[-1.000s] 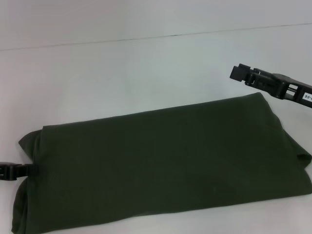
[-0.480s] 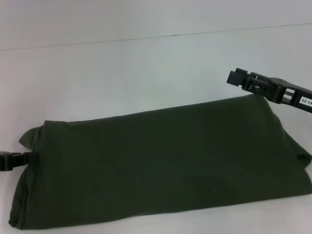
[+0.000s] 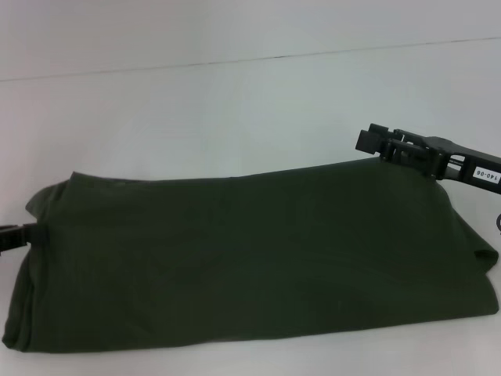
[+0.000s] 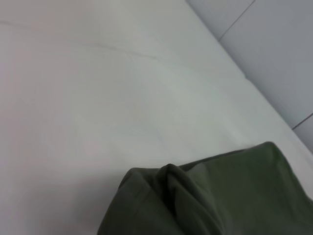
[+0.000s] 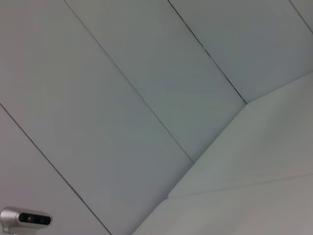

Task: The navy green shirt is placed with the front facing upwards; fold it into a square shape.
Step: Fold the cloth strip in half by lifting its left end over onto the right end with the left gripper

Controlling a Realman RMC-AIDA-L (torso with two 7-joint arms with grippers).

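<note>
The navy green shirt (image 3: 250, 258) lies across the lower half of the head view as a long folded band on the white worktop (image 3: 196, 117), plain side up, with no lettering visible. Over the last second its far edge has climbed up the frame and the left end has spread toward the lower left corner, so the cloth is being lifted by its left end.

The right claw (image 3: 374, 141) now sits further left and lower in the frame than a second ago, right at the shirt's upper right corner. It is not pinching the fabric. The left claw (image 3: 14, 237) shows only as a sliver at the left edge, touching the shirt's left end; its fingers are hidden. The left wrist view shows a bunched corner of the shirt (image 4: 195, 196).

My judgement: a lengthwise fold is under way, and the band is not yet square.
</note>
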